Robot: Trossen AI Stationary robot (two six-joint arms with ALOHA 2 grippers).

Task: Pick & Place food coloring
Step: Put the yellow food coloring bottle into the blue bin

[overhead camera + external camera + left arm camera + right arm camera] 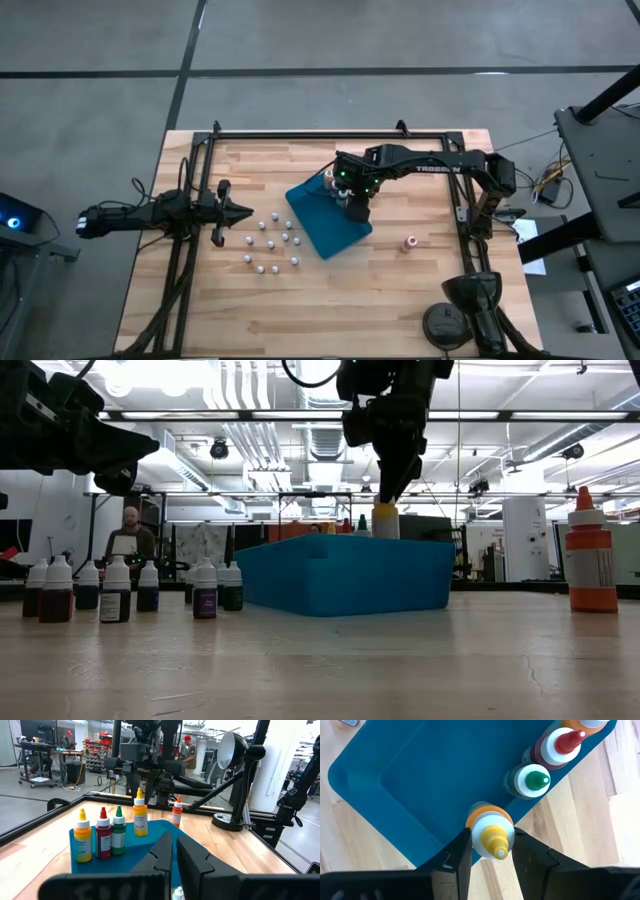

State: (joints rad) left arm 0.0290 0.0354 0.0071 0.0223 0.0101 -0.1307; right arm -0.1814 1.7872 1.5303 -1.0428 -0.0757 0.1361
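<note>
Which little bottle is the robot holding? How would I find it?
Find the big blue tray in the middle of the wooden table. The right arm's tool reaches down over it, shut on the yellow-capped bottle. Its neighbours, a green-capped bottle and a red-capped bottle, stand untouched in a row beside it.

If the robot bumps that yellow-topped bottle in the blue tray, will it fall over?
Probably, yes. The yellow-topped bottle stands tall and narrow on a small base, so a sideways knock would likely tip it. Its round body might then roll inside the blue tray. For now the right pincer has a finger on each side of its cap, which should steady it.
</note>
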